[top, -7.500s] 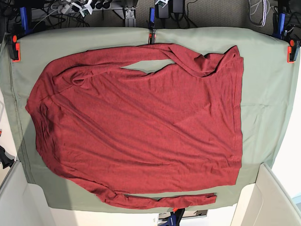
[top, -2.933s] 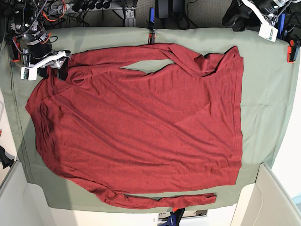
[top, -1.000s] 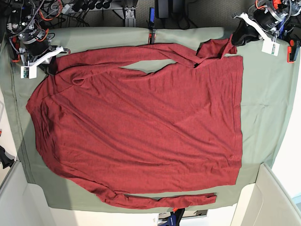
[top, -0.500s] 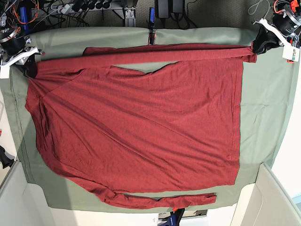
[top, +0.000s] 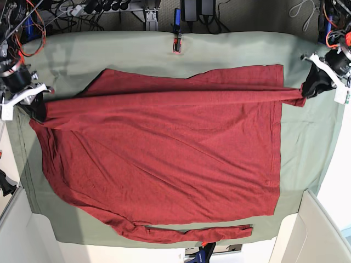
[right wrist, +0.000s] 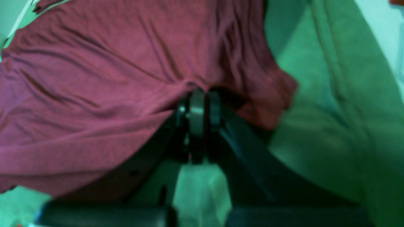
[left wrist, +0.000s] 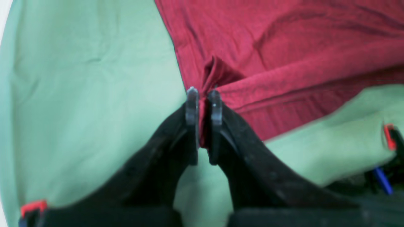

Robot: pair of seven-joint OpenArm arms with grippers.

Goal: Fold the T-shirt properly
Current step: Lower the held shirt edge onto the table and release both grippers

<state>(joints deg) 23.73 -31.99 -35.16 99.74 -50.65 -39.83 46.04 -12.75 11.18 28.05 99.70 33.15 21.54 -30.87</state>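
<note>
Dark red T-shirt spread on green-clothed counter, upper fold stretched taut, one end pinched by clenched left tool, other end by clenched right tool.

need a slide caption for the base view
Two grippers, left and right, pinch opposite ends of a dark red long-sleeved knit T-shirt, stretching its top edge taut over the pale green table cloth.

Robotics lab: clamped table cloth, cable tangle (behind table).
</note>
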